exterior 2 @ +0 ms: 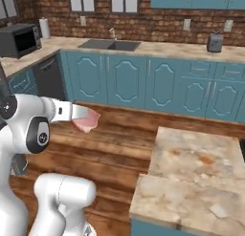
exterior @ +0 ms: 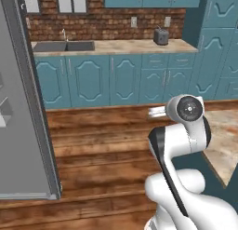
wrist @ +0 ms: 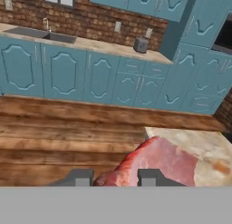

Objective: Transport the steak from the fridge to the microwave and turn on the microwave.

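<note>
The steak (wrist: 156, 162) is a lumpy slab of raw meat, red-pink with a paler marbled face and a darker red rim. In the hand view it rises from between the two dark fingertips (wrist: 81, 177) toward 1 o'clock; the jaws are closed on it, one tip on each side. In the right base view the steak (exterior 2: 86, 120) hangs at the end of the arm's white wrist, in the air above the wooden floor (exterior 2: 119, 139), at about 9 o'clock from the marbled tabletop (exterior 2: 191, 177).

One steak. One fridge, its grey door (exterior: 23, 108) standing at 9 o'clock in the left base view. One small silver toaster (exterior 2: 215, 41) on the far tabletop, at 2 o'clock in the right base view. One sink (exterior 2: 110, 45) with one tap, at 12 o'clock. One dark box (exterior 2: 20, 39) with a glass front at 10 o'clock on the side tabletop, and one white roll (exterior 2: 44, 27) just beside it.
</note>
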{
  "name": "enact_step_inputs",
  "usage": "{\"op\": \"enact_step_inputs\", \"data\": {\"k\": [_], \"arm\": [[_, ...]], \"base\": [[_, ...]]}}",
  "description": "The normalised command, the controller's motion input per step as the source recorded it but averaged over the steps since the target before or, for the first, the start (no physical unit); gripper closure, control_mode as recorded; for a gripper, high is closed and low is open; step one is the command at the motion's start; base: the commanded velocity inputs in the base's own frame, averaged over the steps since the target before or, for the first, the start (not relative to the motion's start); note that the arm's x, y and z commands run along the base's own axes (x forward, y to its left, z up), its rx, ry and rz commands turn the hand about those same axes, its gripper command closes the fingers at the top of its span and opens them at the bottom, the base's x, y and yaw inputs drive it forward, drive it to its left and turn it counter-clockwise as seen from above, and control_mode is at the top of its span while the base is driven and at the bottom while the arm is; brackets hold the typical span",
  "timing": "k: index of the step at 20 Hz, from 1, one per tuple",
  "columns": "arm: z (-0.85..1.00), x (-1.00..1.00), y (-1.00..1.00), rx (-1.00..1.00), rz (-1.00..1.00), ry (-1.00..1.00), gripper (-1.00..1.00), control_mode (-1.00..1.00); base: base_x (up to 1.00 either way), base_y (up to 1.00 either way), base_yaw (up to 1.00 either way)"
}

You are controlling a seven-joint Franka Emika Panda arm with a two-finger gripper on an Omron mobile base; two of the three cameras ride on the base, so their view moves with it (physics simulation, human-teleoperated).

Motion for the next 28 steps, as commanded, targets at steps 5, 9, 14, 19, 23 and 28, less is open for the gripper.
{"op": "enact_step_inputs", "data": {"k": [5,9,14,19,23,28], "arm": [[0.0,0.0,0.0,0.0,0.0,0.0,1.0,1.0],[0.0,0.0,0.0,0.0,0.0,0.0,1.0,1.0],[0.0,0.0,0.0,0.0,0.0,0.0,1.0,1.0],[0.0,0.0,0.0,0.0,0.0,0.0,1.0,1.0],[0.0,0.0,0.0,0.0,0.0,0.0,1.0,1.0],[0.0,0.0,0.0,0.0,0.0,0.0,1.0,1.0]], "base": [[0.93,-0.08,-0.07],[0.9,-0.07,-0.07],[0.82,-0.09,-0.09],[0.74,-0.1,-0.12],[0.68,-0.07,-0.16],[0.65,-0.01,-0.26]]}}
